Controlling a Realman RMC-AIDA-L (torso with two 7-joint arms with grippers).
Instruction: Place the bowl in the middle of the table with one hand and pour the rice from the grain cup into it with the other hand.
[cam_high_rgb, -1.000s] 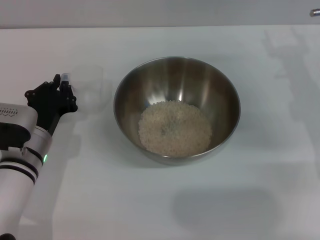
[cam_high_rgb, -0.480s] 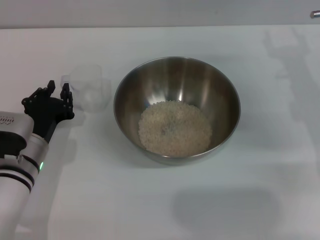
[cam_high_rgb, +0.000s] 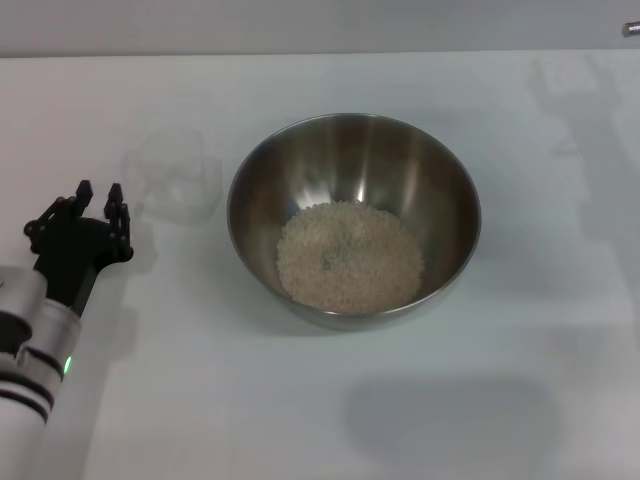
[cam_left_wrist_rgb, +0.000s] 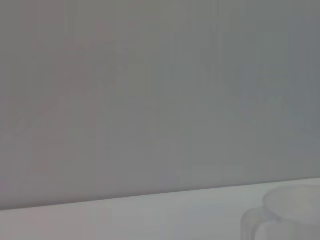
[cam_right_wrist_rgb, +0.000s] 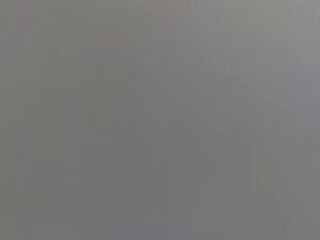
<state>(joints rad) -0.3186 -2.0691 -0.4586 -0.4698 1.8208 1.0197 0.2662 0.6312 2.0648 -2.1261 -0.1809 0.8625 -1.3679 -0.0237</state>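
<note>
The steel bowl (cam_high_rgb: 355, 160) stands in the middle of the white table (cam_high_rgb: 330, 400) with a heap of pale rice (cam_high_rgb: 348, 255) in its bottom. The clear grain cup (cam_high_rgb: 176, 178) stands upright and looks empty on the table just left of the bowl. It also shows as a pale blur in the left wrist view (cam_left_wrist_rgb: 292, 217). My left gripper (cam_high_rgb: 100, 192) is open and empty, a little to the left of and nearer than the cup, apart from it. My right gripper is out of view.
The table's far edge (cam_high_rgb: 320, 54) meets a grey wall. A small metal object (cam_high_rgb: 630, 27) shows at the far right corner. The right wrist view shows only plain grey.
My left gripper has let go of the grain cup and drawn back toward me and to the left. The cup stays standing by the bowl.
</note>
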